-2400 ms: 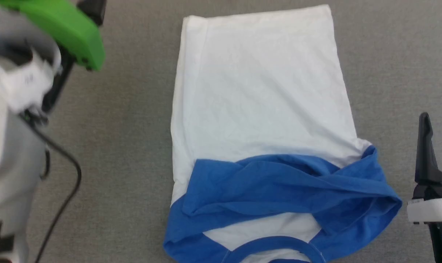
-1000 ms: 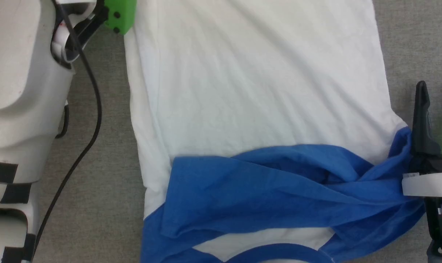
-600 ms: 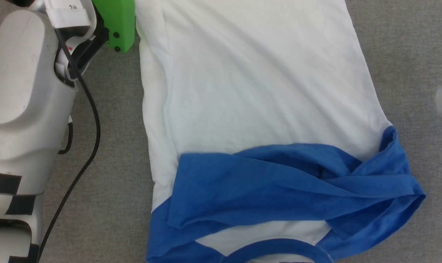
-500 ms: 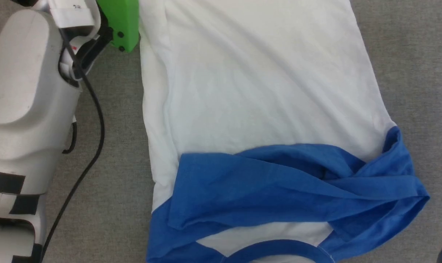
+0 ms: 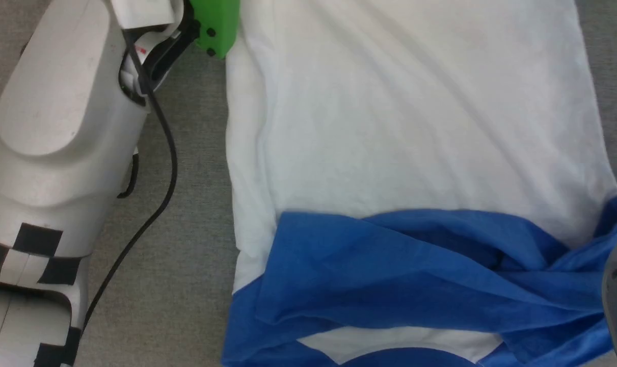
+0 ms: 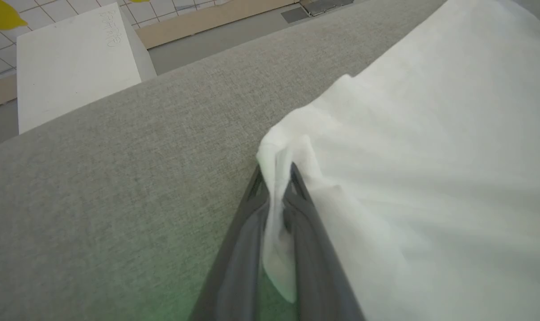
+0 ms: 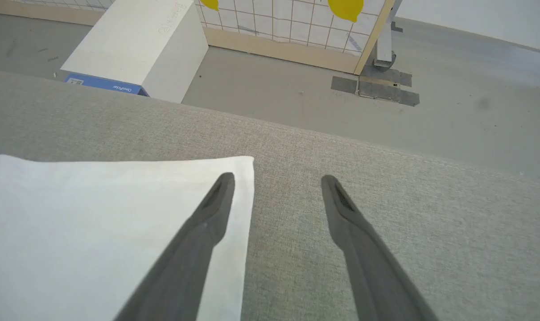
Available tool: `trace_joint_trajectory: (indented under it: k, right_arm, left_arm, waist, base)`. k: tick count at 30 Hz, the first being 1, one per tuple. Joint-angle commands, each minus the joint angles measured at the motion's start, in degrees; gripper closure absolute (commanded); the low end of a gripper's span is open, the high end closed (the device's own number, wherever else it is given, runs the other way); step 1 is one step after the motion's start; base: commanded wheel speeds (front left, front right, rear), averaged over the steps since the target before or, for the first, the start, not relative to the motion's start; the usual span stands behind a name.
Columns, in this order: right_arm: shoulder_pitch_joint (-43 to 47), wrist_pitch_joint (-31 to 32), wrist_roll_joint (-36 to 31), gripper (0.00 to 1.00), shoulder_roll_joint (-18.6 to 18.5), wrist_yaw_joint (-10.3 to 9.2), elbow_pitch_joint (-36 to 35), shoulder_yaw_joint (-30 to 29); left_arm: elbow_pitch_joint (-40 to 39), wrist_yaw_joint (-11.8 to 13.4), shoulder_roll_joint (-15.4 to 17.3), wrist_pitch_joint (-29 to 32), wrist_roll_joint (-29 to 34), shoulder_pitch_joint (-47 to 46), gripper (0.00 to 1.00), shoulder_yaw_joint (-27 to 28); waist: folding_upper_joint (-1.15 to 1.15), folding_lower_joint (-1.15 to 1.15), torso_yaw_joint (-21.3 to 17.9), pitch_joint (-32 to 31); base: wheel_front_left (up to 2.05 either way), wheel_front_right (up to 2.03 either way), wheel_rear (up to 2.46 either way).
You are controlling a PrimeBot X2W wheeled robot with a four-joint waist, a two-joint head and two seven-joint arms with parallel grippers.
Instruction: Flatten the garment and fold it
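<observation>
1. The garment (image 5: 415,127) lies flat on the grey surface (image 5: 186,214). Its white body runs toward the far edge, and the hem stops short of that edge. The blue sleeves (image 5: 415,270) are folded in across it, and the neckband (image 5: 415,357) lies toward the near edge.
2. My left tool (image 6: 276,169) is clamped on the hem's far-left corner, with a pinch of white cloth bunched up between its fingers.
3. My right tool (image 7: 277,177) stands wide open over the hem's far-right corner. One finger is above the cloth and the other above bare surface, so it grips nothing yet.
4. A couple of seconds ago my left arm was out over the left side of the surface, clear of the cloth, and my right tool waited beside the right sleeve. Both have since gone out to the hem corners. My head has leaned in as well, so the shirt's larger look comes from the camera and not from the cloth moving.
5. I judge the sleeve folds done and the lengthwise fold, hem toward neckband, about to start. My right tool should close on its corner before I lift, because a one-sided pull would likely skew the cloth.
</observation>
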Motion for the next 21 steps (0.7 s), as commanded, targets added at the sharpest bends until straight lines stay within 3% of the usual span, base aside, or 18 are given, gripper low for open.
trace_joint_trajectory:
  k: [1,8,9,10,11,21]
  right_arm:
    - [-1.39,0.45,-1.02,0.00,0.46,-0.09,1.37,-0.26]
    - [-3.79,0.20,-4.02,0.00,1.60,-0.09,7.51,-1.48]
    - [-3.98,0.15,-4.29,0.25,1.74,-0.09,8.04,-1.80]
    - [-4.16,0.16,-4.50,0.89,1.85,-0.09,8.36,-1.99]
    - [-4.39,0.02,-4.56,1.00,2.02,-0.09,8.65,-2.16]
    - [-4.95,-4.50,-4.47,1.00,0.89,-0.09,9.00,-4.40]
  left_arm:
    - [0.20,-0.15,-0.43,-0.34,-0.30,-0.98,1.00,-0.35]
    - [1.58,-0.38,-1.76,-1.50,-0.75,-2.38,1.00,-1.59]
    - [1.80,-0.40,-1.84,-1.64,-0.82,-2.52,1.00,-1.69]
    - [1.96,-0.41,-1.87,-1.72,-0.90,-2.64,1.00,-1.73]
    - [2.16,-0.43,-1.86,-1.83,-1.00,-2.80,1.00,-1.73]
    - [3.57,0.22,-0.95,-3.94,-2.26,-2.91,1.00,-0.07]
  waist:
    - [0.00,0.00,1.74,1.72]
    - [0.00,0.00,3.69,3.37]
    - [0.00,0.00,3.79,3.50]
    - [0.00,0.00,3.83,3.62]
    - [0.00,0.00,3.85,3.75]
    - [0.00,0.00,2.56,1.71]
  base:
    - [0.00,0.00,0.00]
    - [0.00,0.00,0.00]
    - [0.00,0.00,0.00]
    - [0.00,0.00,0.00]
    - [0.00,0.00,0.00]
    - [0.00,0.00,0.00]
